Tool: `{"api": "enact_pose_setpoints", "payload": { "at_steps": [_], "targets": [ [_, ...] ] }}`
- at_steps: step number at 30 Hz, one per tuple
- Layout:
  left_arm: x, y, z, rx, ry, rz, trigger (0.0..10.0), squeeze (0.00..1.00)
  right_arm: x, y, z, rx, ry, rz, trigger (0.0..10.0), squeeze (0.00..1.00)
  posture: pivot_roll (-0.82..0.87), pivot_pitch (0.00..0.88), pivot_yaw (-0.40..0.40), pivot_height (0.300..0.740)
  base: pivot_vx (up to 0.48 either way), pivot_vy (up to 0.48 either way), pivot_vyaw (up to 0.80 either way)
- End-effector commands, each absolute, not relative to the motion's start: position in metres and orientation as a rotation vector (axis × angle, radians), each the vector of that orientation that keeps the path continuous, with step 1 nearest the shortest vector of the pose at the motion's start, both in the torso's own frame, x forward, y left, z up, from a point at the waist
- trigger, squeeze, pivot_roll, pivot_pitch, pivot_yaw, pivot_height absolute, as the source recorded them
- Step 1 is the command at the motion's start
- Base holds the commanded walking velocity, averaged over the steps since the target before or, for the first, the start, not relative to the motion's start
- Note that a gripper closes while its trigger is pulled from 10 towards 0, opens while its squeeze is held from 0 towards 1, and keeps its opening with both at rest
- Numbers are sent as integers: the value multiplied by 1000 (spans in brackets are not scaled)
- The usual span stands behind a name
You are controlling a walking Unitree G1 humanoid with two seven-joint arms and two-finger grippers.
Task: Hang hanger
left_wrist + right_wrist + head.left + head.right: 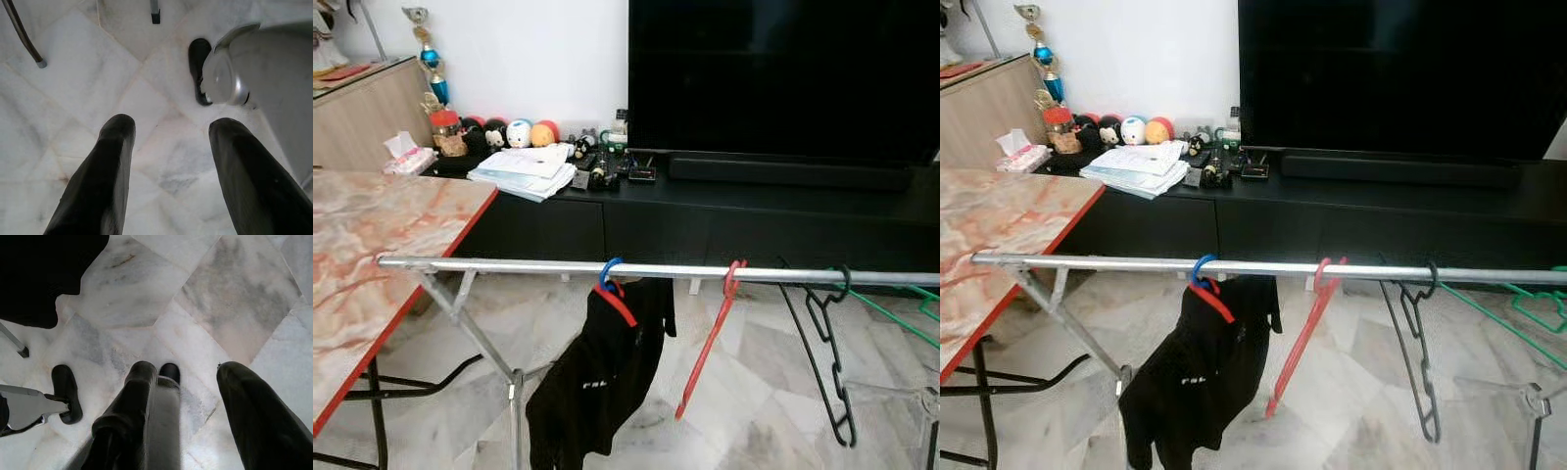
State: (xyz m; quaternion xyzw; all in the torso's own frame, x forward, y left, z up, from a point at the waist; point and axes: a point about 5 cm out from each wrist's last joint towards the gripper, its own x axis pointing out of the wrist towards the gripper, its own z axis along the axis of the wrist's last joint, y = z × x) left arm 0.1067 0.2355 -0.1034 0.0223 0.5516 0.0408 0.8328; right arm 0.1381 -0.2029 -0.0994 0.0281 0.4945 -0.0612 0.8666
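Down by the marble floor, both arms are moving: the left gripper and right gripper point at the tiles, fingers spread, holding nothing. Beyond them, on the rail, a blue hanger carrying a black garment, a red hanger and a black hanger already hang, so the task looks done.
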Motion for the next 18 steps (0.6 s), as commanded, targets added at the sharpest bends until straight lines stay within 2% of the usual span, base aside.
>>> {"api": "enact_pose_setpoints", "payload": {
  "at_steps": [1, 8, 18],
  "targets": [
    [109, 237, -102, 50, 1160, 93, 10000, 0, 133, -201, -102, 61, 1054, -121, 10000, 0, -16, 0, 43, 740, -274, 0, 0],
    [110, 238, -102, 51, 1160, 87, 10000, 0, 131, -200, -103, 65, 1060, -120, 10000, 0, -17, 0, 49, 740, -271, 0, 0],
    [111, 238, -102, 41, 1149, 102, 10000, 0, 131, -201, -102, 67, 1057, -131, 10000, 0, -16, 0, 46, 740, 0, 0, 0]
  ]
}}
